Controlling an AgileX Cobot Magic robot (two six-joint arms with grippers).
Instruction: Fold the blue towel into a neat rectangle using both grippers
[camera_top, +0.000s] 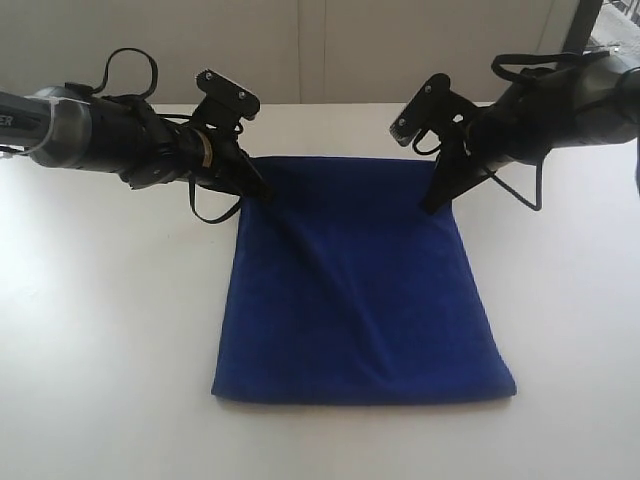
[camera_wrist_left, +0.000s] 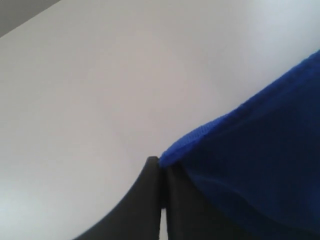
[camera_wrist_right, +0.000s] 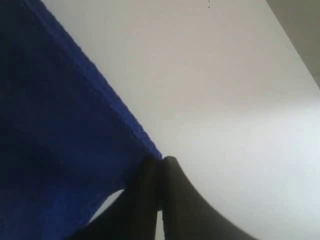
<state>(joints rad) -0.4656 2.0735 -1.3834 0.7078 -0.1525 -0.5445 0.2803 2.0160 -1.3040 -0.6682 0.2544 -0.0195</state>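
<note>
Pinching the two far corners, the left tool (camera_top: 258, 190) and the right tool (camera_top: 432, 207) are each closed narrow on the blue towel (camera_top: 360, 310). Both wrist views show cloth caught at the very fingertips. The towel lies spread on the white table (camera_top: 110, 330), running from the tools toward the near edge, with a slanting crease leading off the left corner. Each arm is nearest its own corner. The coming move likely lets go of the two far corners, both tools level, and no other object shows on the towel
</note>
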